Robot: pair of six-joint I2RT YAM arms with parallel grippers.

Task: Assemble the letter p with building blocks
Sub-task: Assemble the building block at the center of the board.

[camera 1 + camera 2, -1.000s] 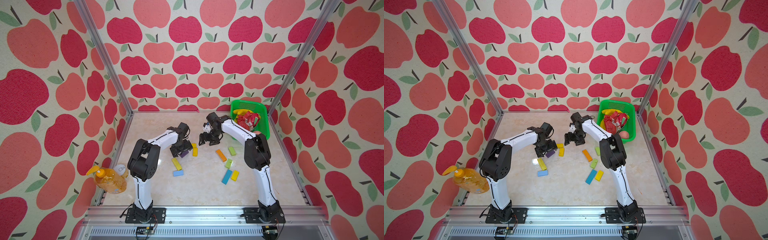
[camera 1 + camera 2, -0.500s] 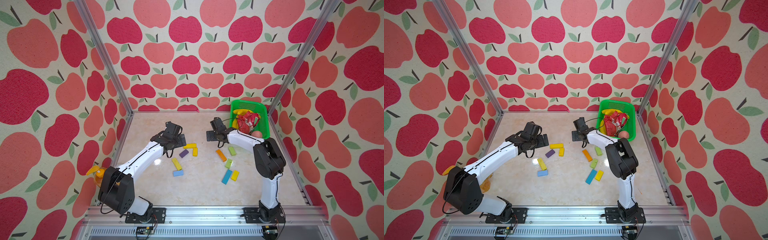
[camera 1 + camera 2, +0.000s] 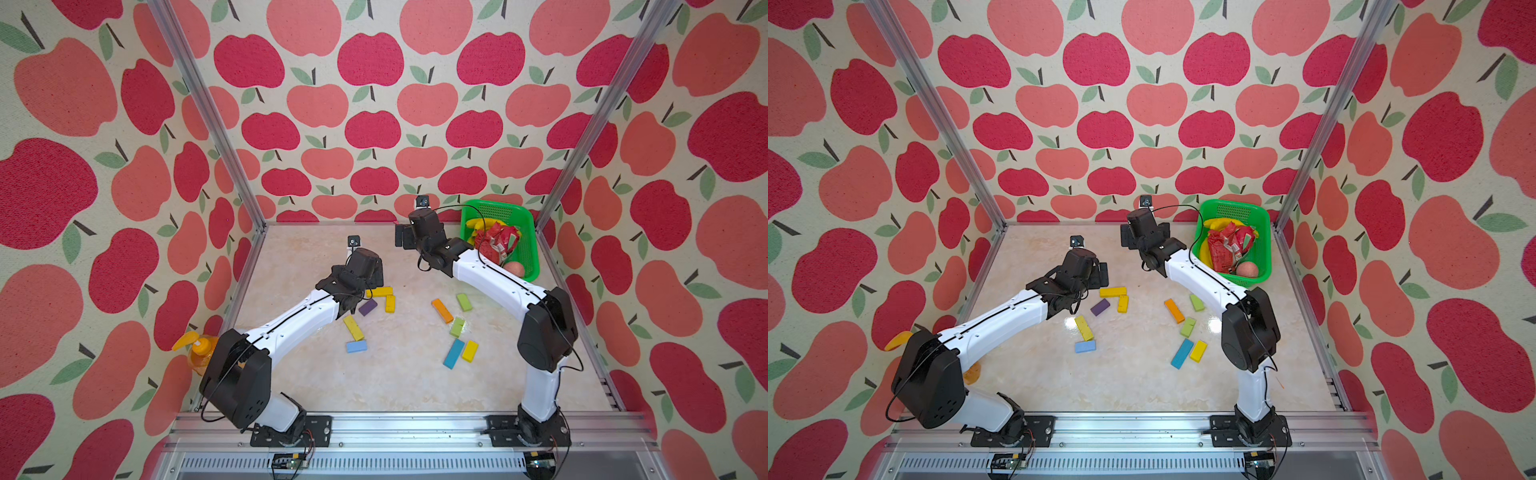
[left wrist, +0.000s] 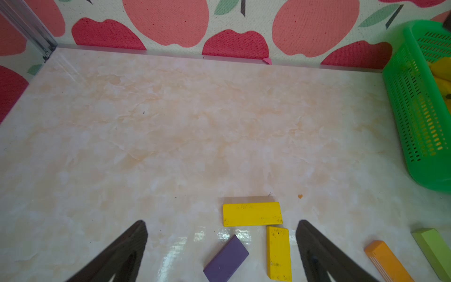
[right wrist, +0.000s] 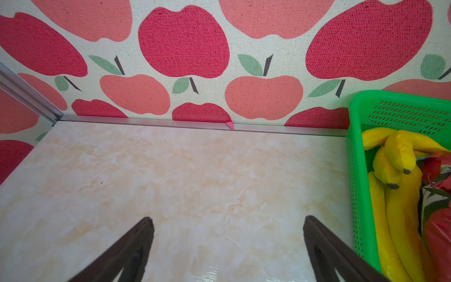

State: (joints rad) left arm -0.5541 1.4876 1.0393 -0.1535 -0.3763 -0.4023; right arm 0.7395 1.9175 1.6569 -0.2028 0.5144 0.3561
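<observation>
Ten blocks point(image 3: 353, 327) lie loose on the table point(image 3: 374, 386) in two clusters, no p begun; left gripper point(image 4: 221, 222), near two yellow ones, and right gripper point(image 5: 227, 218), over bare table, both gape empty, so next likely comes lowering onto one block.

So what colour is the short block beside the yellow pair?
The block is purple, clearest in the left wrist view.
</observation>
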